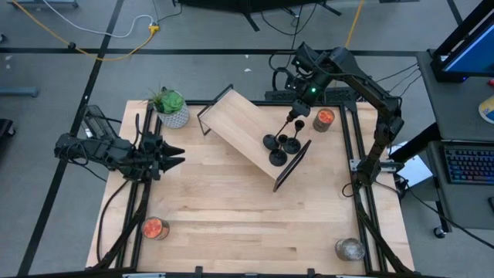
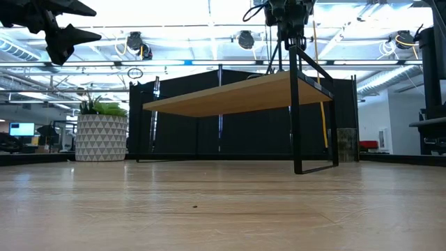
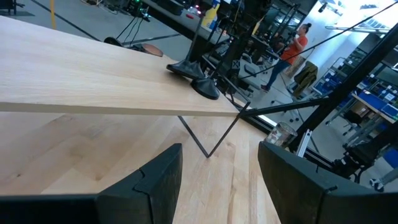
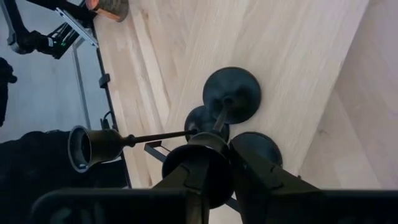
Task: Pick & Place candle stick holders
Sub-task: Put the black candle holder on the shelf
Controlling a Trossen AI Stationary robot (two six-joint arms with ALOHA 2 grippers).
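We note both arms are matte black, built of jointed tubular links. The right arm [image 1: 363,85] carries a small green light near its wrist, with thin black cables looping off behind it. The left hand [image 1: 171,157] ends in two pointed, wedge-shaped black fingers [image 3: 155,180] with flat faceted faces. The right hand [image 1: 296,114] is narrow, dark and smooth-cased.

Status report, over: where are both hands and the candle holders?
Right hand shut on tall candle holder over raised shelf. Left hand open, waiting at table's left. Three holders cluster beneath, close quarters.
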